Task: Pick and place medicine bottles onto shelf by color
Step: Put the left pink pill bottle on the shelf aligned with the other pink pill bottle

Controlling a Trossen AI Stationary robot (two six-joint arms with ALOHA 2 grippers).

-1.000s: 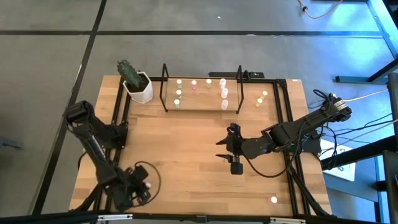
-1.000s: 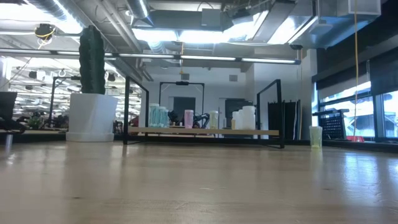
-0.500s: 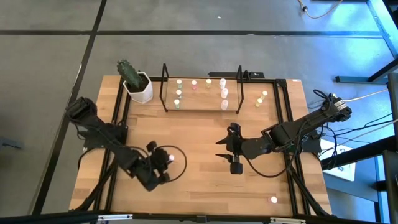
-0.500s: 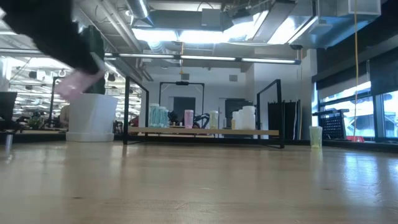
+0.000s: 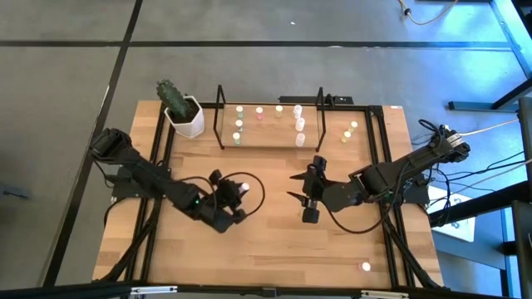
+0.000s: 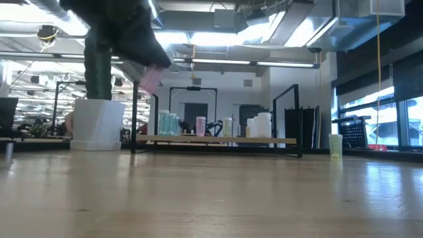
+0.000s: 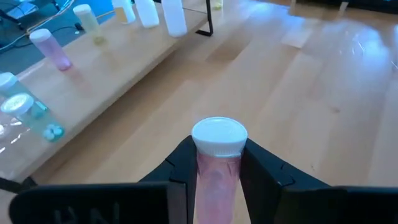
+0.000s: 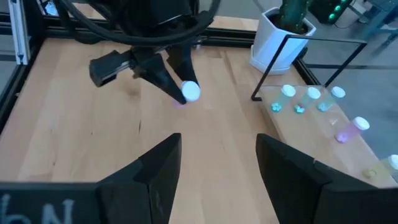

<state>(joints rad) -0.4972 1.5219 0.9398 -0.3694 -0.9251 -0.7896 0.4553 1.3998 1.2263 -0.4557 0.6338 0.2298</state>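
My left gripper (image 5: 238,196) is over the table's middle, left of centre, shut on a small pink bottle with a white cap (image 7: 217,155). The bottle also shows in the high view (image 5: 243,188), the low view (image 6: 151,78) and the right wrist view (image 8: 189,92). My right gripper (image 5: 293,187) is open and empty right of centre, its fingers pointing toward the left gripper. The wire shelf (image 5: 270,143) stands at the far edge. On its wooden floor, green, pink, yellowish (image 5: 278,109) and white (image 5: 299,124) bottles stand upright. My left gripper pinches the pink bottle's body (image 7: 216,177) between its two fingers, just behind the white cap (image 7: 219,135). The bottle lies across the fingers, its cap up at their free ends. The fingers come from the table's left, slanting down. The bottle is tilted and lifted clear of the table.
A white hexagonal pot with a cactus (image 5: 184,116) stands left of the shelf. Two yellowish bottles (image 5: 350,130) stand on the table right of the shelf, and one bottle (image 5: 365,267) stands near the front right corner. Black rails (image 5: 384,166) run along the table's sides.
My left gripper has swung from the near left corner toward the table's middle and the far edge, carrying the pink bottle clear of the table. My right gripper has shifted a little toward the far edge.
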